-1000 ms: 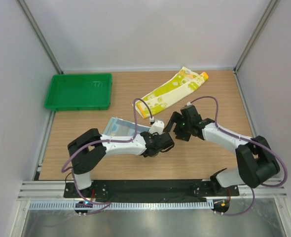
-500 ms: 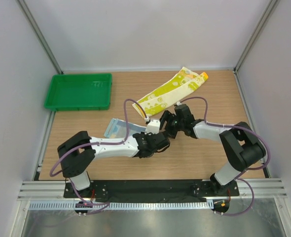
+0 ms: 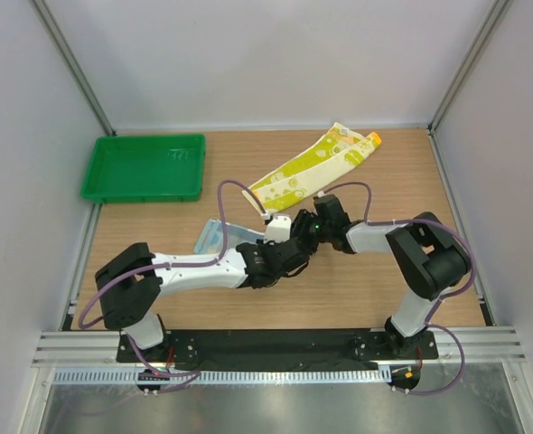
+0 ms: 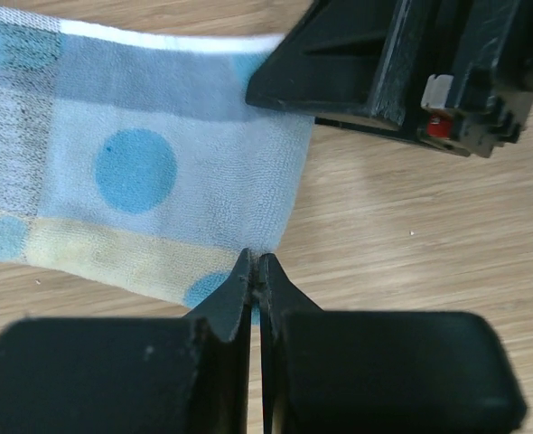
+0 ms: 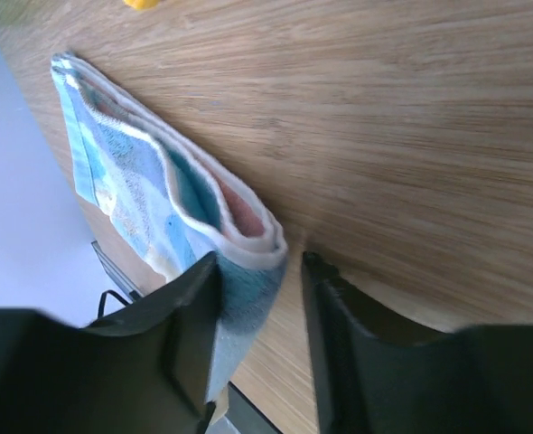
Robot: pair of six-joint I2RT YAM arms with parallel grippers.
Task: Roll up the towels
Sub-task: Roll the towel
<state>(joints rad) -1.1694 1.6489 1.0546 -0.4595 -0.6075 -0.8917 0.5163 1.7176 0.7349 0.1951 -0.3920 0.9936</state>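
R gripper (image 5: 257, 264) has moved in to the light-blue spotted cloth towel (image 5: 149, 172), jaws spread astride its fold. L gripper (image 4: 256, 268) is pressed shut at the corner. If you bite shallow, the layers prob slip out.

The left arm (image 3: 194, 271) lies low, its forearm stretched toward 3 o'clock. The left gripper (image 4: 256, 271) has its fingers pressed together at the tips. The right arm (image 3: 425, 258) folds sharply at the elbow, and its forearm runs toward 9 o'clock. The right gripper (image 5: 259, 276) shows a clear gap between its fingers. The two grippers sit just beside each other, the right at 1 o'clock of the left.
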